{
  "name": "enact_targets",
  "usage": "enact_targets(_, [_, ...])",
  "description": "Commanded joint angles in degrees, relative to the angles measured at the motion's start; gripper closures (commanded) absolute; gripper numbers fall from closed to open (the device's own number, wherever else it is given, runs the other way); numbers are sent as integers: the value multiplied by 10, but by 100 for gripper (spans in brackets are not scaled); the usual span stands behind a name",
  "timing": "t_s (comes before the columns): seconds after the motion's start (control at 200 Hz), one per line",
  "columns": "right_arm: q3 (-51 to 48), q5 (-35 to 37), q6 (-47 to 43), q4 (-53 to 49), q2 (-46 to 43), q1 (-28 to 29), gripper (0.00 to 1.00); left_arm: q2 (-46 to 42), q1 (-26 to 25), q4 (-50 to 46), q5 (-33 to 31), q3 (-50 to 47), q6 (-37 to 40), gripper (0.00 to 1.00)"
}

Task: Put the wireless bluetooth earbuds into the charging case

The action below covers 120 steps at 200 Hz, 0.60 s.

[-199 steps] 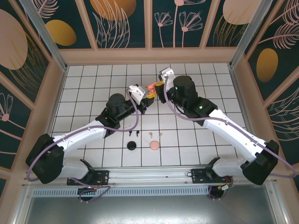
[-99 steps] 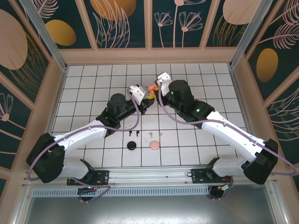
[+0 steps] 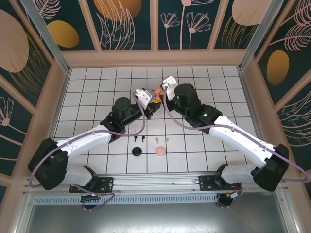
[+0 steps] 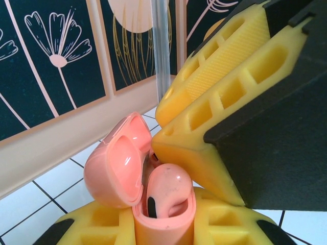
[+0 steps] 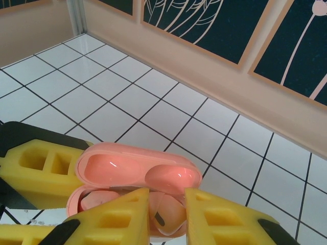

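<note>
1. Since a second ago the right arm has turned and lowered its gripper slightly over the white tiled table (image 3: 97, 82). This has brought the right gripper (image 5: 167, 196) closer in over the left one, and the left arm has hardly shifted.
2. The left gripper (image 4: 163, 224) is clamped narrowly on the base of the coral-pink plastic charging case (image 4: 115, 168). It holds the case upright over the far-middle tiles, with the hinged lid tipped open.
3. A glossy coral-pink stemmed earbud (image 4: 168, 189) sits head-up in one well of that case. The right gripper's yellow fingers straddle it with a narrow gap, and I cannot tell whether they pinch it or have let go.
4. In the right wrist view a second coral shape lies in the other well. It may be the partner bud, but that is uncertain.
5. Nearer the arm bases, two tiny black earbuds (image 3: 140, 139) and two pale pink earbuds (image 3: 161, 140) lie loose on the tiles. Just in front of them are a round black case (image 3: 137, 152) and a round pale pink case (image 3: 160, 152), both apparently closed.
6. At best the coral pair is nearly done. The black and pale pink pairs are not yet started, so roughly two thirds of the task remains.
</note>
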Motion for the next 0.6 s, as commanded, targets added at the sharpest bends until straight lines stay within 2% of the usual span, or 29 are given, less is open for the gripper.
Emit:
enact_targets(0.0, [5, -9, -7, -29, 15, 14, 76, -1, -4, 49, 13, 33, -10, 100])
enact_targets(0.365, [8, 10, 0, -29, 10, 13, 69, 0, -3, 50, 13, 33, -10, 100])
enact_targets(0.596, [6, -4, 18, -33, -8, 12, 65, 0, -4, 49, 6, 33, -10, 100])
